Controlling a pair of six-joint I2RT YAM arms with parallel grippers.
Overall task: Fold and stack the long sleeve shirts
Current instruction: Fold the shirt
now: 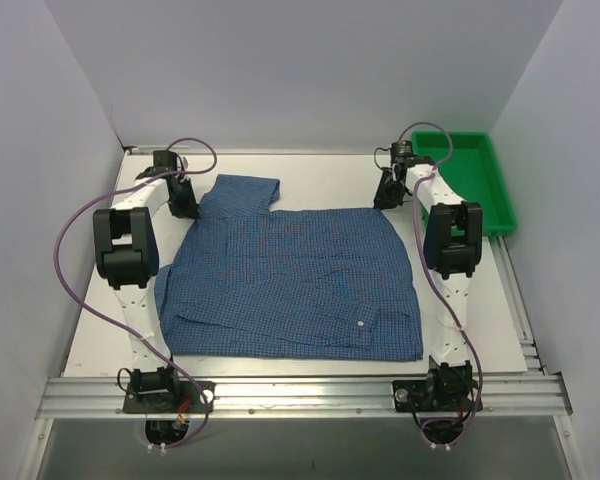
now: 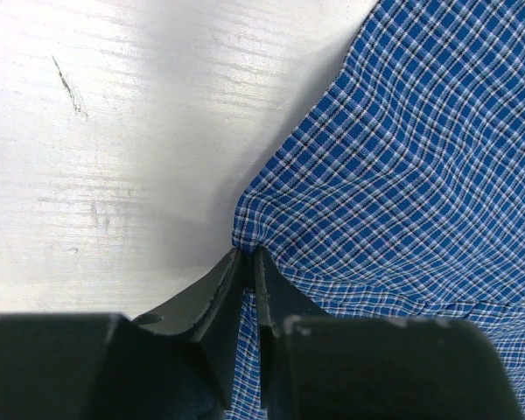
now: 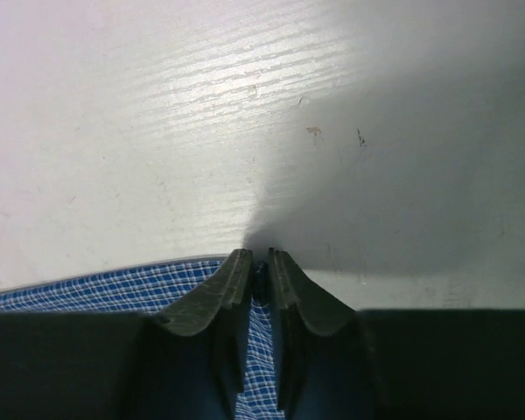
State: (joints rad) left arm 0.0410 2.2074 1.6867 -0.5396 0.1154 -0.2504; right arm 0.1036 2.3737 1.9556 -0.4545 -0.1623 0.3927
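From above, the shirt [image 1: 290,280] lies spread flat on the white table [image 1: 330,170], between the two arms. It is wider than it is deep, so its long axis runs from left to right. At the far left corner a narrower part of the cloth juts toward the back wall. A sleeve [image 1: 280,325] lies folded over the near part and also runs left to right; it ends at the right with a small white button [image 1: 361,324]. I cannot tell which way the collar points. The left end effector [image 1: 185,205] is down at the far left corner of the shirt, and the right end effector [image 1: 388,200] is at the far right corner. A green plastic tray [image 1: 470,175] stands behind the right arm.

In the left wrist view, the left end effector [image 2: 248,254] is closed to a narrow slit and pinches the pointed edge of the shirt [image 2: 402,175]. The cloth is thin, with a fine blue and white check and soft wrinkles. It spreads to the right, on a table [image 2: 114,131] of pale, brushed-looking surface.

In the right wrist view, the right end effector [image 3: 258,256] is also nearly closed, with checked cloth between its dark fingers [image 3: 219,297]. The shirt [image 3: 96,289] shows only as a thin strip on the left, and the table [image 3: 157,131] lies beyond.
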